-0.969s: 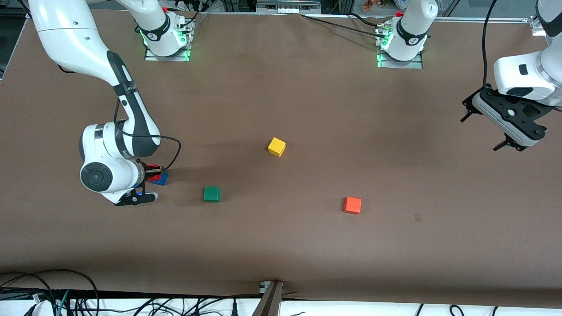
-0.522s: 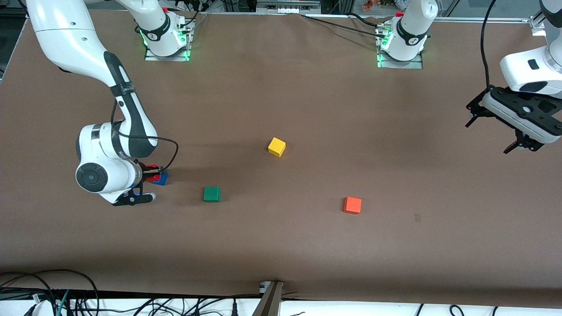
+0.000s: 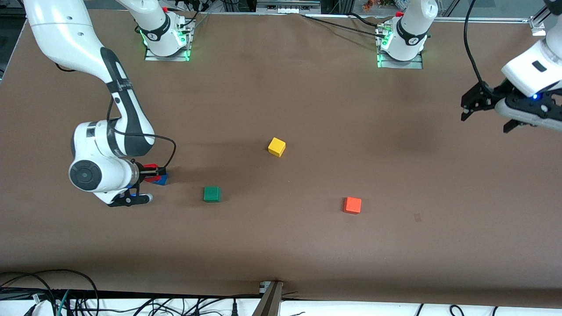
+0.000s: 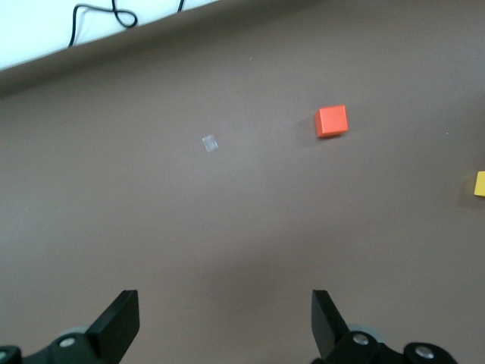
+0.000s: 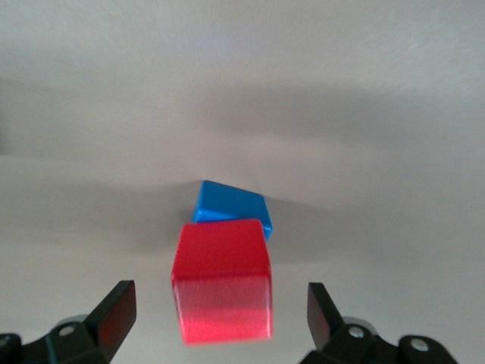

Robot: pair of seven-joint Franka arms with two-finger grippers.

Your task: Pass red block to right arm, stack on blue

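The red block (image 3: 151, 166) sits on the blue block (image 3: 162, 179) near the right arm's end of the table. In the right wrist view the red block (image 5: 222, 288) rests on the blue block (image 5: 229, 203), slightly offset. My right gripper (image 3: 148, 183) is low at the stack, open (image 5: 220, 303); its fingers stand on either side of the red block with gaps, not touching it. My left gripper (image 3: 486, 120) is open and empty, up in the air over the left arm's end of the table; its wrist view (image 4: 223, 303) shows only bare table between the fingers.
A yellow cube (image 3: 276, 146) lies mid-table. A green cube (image 3: 212, 194) lies nearer the front camera, beside the stack. An orange cube (image 3: 352, 205) lies toward the left arm's end and shows in the left wrist view (image 4: 332, 121). A small tape mark (image 3: 417, 217) lies beside it.
My right gripper has opened wider at the stack; the red block stays on the blue. My left gripper has risen and swung away.
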